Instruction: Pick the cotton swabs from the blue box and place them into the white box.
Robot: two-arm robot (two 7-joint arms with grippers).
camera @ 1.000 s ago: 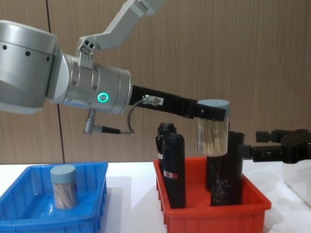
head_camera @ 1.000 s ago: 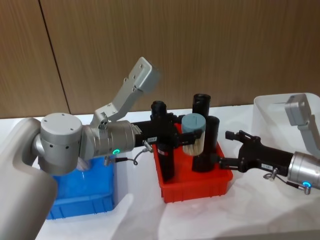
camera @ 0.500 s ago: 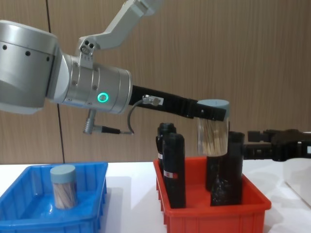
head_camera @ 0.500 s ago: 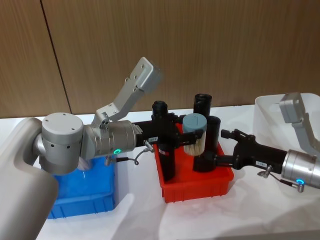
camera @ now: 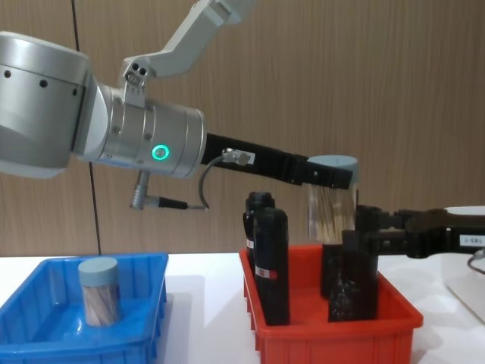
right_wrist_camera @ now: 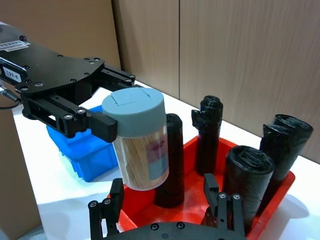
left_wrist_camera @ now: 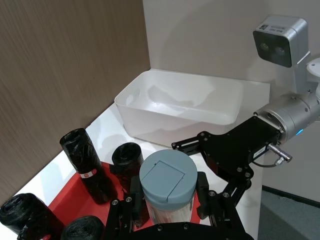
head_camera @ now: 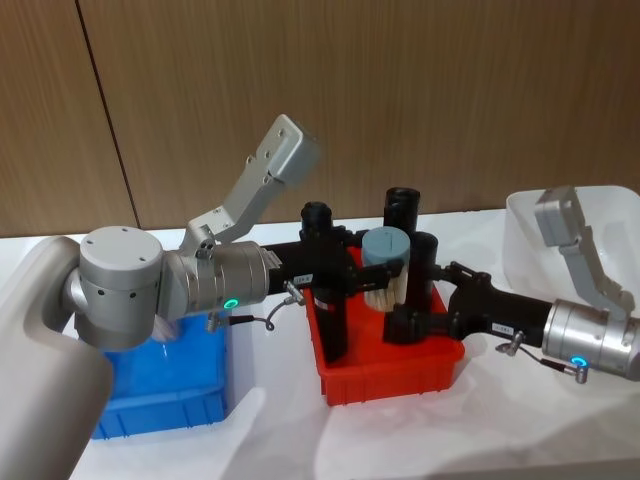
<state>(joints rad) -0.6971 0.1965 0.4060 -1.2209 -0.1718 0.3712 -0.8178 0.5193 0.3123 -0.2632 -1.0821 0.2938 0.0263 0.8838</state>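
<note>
Two cotton swab jars (camera: pixel 99 290) are in view, clear with grey-blue lids and tan sticks inside. One stands in the blue box (camera: pixel 45 337). The other (camera: pixel 331 212) hangs above the red bin (camera: pixel 333 335), clamped at its lid by the left gripper (camera: pixel 330 177). Four black cylinders (camera: pixel 270 262) stand in that bin. The right gripper (right_wrist_camera: pixel 162 195) has its fingers spread apart near the hanging jar's base. One white box (left_wrist_camera: pixel 175 120) sits to the right.
</note>
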